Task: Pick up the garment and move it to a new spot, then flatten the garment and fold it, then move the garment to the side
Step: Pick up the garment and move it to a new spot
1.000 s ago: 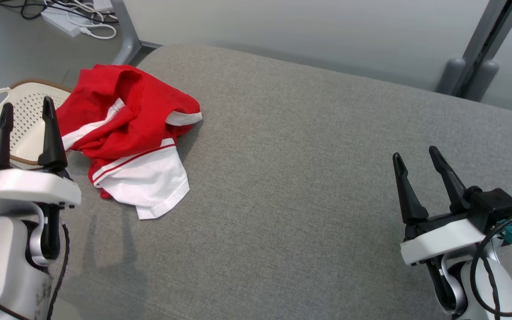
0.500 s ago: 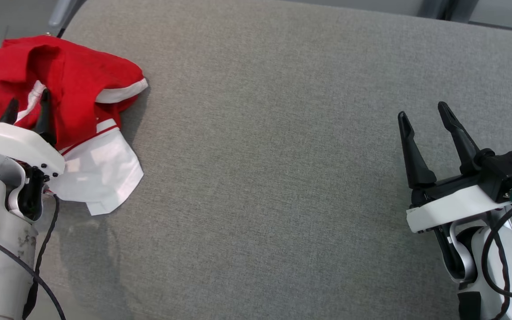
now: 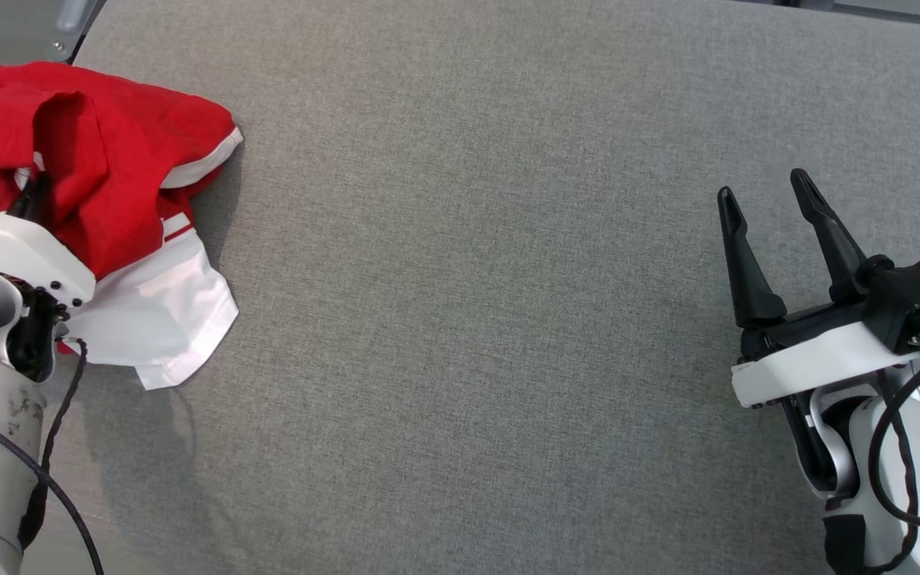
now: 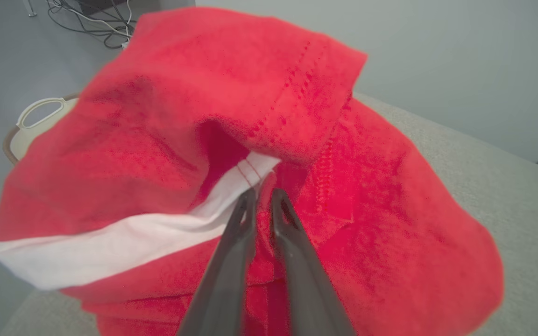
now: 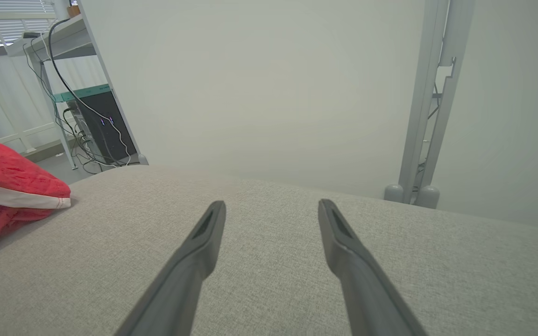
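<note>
**Garment gripped, all else to do**

My left gripper (image 4: 263, 196) is clamped on the crumpled red garment (image 3: 109, 160), upper left on the grey cushion (image 3: 468, 279); my right gripper (image 3: 762, 185), lower right, stands apart. Moving, flattening, folding remain

Head looks down, wrists low, garment (image 3: 113, 172) shared

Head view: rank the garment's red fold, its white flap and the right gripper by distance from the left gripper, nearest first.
From the left gripper:
1. red fold of the garment: at the far left, pinched between the gripper's fingers.
2. white flap: just beside the gripper, on the side nearer the robot.
3. right gripper: at the far right, across the grey surface, with its jaws open.
</note>
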